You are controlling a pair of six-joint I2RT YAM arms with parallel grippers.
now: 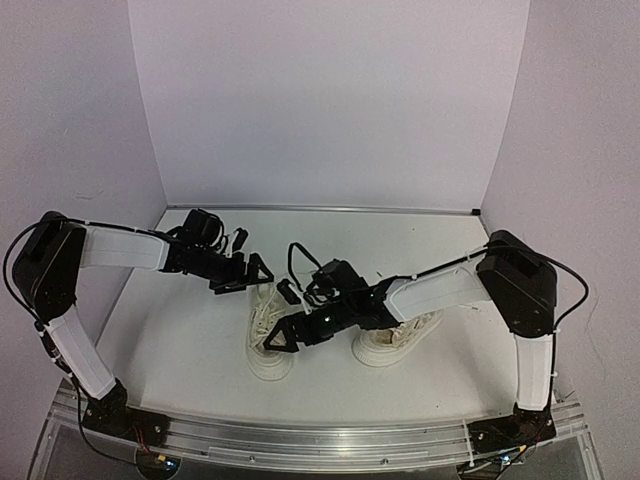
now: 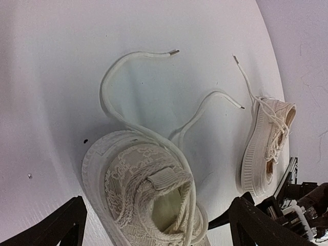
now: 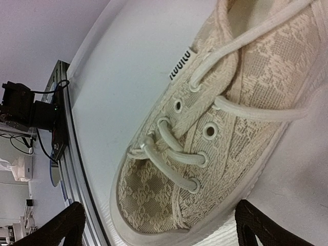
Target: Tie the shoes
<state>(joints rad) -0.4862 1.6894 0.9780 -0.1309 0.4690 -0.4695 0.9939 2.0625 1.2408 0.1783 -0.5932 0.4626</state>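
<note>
Two cream canvas shoes lie untied on the white table. The left shoe (image 1: 266, 345) has its heel toward the back, and two loose laces (image 2: 110, 77) trail off to its right. My left gripper (image 1: 250, 272) is open just behind and above its heel (image 2: 148, 192), with one finger (image 2: 56, 228) on each side. My right gripper (image 1: 281, 338) is open over the same shoe's toe (image 3: 169, 195), holding nothing. The right shoe (image 1: 398, 342) lies partly hidden under my right arm and shows in the left wrist view (image 2: 269, 141).
The table's metal front rail (image 1: 320, 440) runs close below the shoes, and shows in the right wrist view (image 3: 60, 133). White walls enclose the back and sides. My right forearm (image 1: 440, 290) stretches across above the right shoe.
</note>
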